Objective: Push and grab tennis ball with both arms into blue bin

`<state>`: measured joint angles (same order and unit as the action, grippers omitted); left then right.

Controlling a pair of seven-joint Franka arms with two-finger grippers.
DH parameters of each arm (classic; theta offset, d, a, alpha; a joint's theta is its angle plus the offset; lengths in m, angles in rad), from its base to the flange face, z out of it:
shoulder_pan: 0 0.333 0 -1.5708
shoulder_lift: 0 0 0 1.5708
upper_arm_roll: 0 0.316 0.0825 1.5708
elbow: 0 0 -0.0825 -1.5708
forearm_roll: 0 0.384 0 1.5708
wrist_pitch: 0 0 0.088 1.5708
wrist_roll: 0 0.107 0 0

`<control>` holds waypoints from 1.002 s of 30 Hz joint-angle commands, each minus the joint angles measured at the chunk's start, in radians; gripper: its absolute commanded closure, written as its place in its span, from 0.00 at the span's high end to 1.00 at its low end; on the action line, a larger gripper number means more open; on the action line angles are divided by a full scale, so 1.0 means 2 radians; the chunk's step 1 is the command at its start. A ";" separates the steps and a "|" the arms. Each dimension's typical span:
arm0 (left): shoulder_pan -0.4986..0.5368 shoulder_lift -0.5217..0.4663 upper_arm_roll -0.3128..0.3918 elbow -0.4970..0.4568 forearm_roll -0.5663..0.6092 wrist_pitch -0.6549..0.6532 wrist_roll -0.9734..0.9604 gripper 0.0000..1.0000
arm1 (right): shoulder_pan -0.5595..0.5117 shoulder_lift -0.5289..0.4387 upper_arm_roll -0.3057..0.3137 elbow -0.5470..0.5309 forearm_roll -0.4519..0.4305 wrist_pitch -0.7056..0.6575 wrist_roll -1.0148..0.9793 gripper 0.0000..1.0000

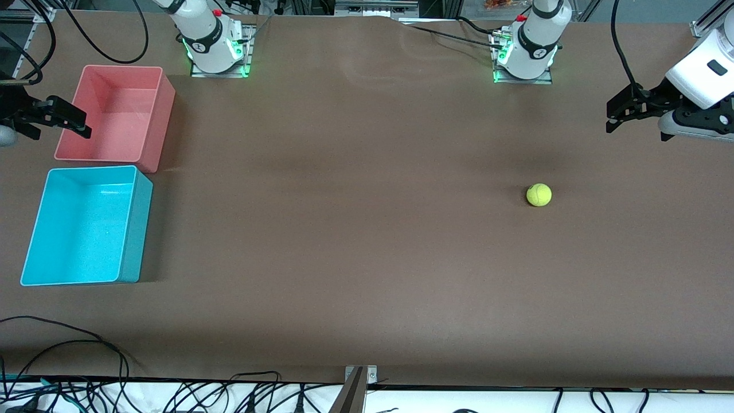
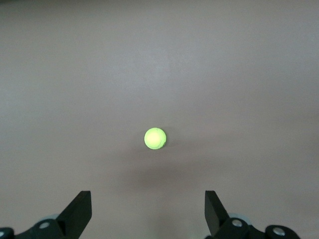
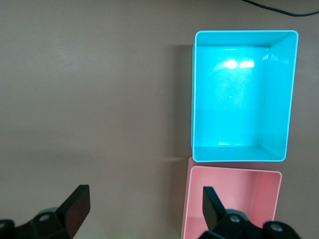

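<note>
The yellow-green tennis ball (image 1: 539, 195) lies on the brown table toward the left arm's end, and it shows in the left wrist view as the tennis ball (image 2: 155, 139), apart from the fingers. My left gripper (image 1: 612, 117) (image 2: 147, 196) hovers open and empty over the table at that end. The blue bin (image 1: 80, 229) (image 3: 241, 94) stands empty at the right arm's end. My right gripper (image 1: 83, 127) (image 3: 145, 191) hangs open over the edge of the pink bin, holding nothing.
A pink bin (image 1: 114, 115) (image 3: 234, 199) of similar size stands empty beside the blue bin, farther from the front camera. Cables (image 1: 86, 344) lie along the table's front edge. Brown table stretches between the ball and the bins.
</note>
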<state>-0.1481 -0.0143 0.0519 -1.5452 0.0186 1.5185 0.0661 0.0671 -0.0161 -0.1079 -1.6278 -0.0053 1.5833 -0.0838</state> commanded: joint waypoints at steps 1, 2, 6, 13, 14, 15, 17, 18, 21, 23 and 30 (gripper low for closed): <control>0.001 0.011 -0.002 0.021 -0.005 -0.011 0.000 1.00 | 0.005 -0.002 -0.003 0.006 0.008 -0.012 0.005 1.00; 0.001 0.011 -0.001 0.021 -0.004 -0.011 -0.001 1.00 | 0.005 -0.003 -0.003 0.006 0.008 -0.015 0.010 1.00; 0.001 0.011 -0.001 0.021 -0.004 -0.011 0.000 1.00 | 0.005 0.002 -0.003 0.012 0.007 -0.016 0.011 1.00; 0.000 0.011 -0.002 0.021 -0.005 -0.011 0.000 1.00 | 0.005 0.001 -0.003 0.013 0.008 -0.019 0.013 1.00; 0.000 0.011 -0.002 0.022 -0.005 -0.011 0.000 1.00 | 0.005 0.001 -0.002 0.013 0.008 -0.019 0.012 1.00; -0.001 0.011 -0.002 0.022 -0.005 -0.011 0.000 1.00 | 0.006 0.001 -0.002 0.013 0.009 -0.019 0.013 1.00; -0.001 0.011 -0.002 0.022 -0.005 -0.011 0.000 1.00 | 0.005 0.001 -0.002 0.013 0.009 -0.019 0.013 1.00; -0.001 0.011 -0.002 0.022 -0.005 -0.011 0.000 1.00 | 0.006 0.001 -0.002 0.013 0.009 -0.019 0.013 1.00; 0.000 0.011 -0.002 0.022 -0.005 -0.011 0.000 1.00 | 0.005 0.001 -0.002 0.013 0.009 -0.019 0.013 1.00; 0.001 0.011 -0.002 0.022 -0.005 -0.011 0.000 1.00 | 0.006 0.001 -0.002 0.013 0.009 -0.019 0.013 1.00; 0.000 0.011 -0.002 0.022 -0.005 -0.011 -0.001 1.00 | 0.006 0.001 0.003 0.014 0.009 -0.020 0.013 1.00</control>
<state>-0.1491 -0.0094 0.0492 -1.5399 0.0186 1.5185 0.0661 0.0720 -0.0166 -0.1057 -1.6242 -0.0047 1.5676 -0.0737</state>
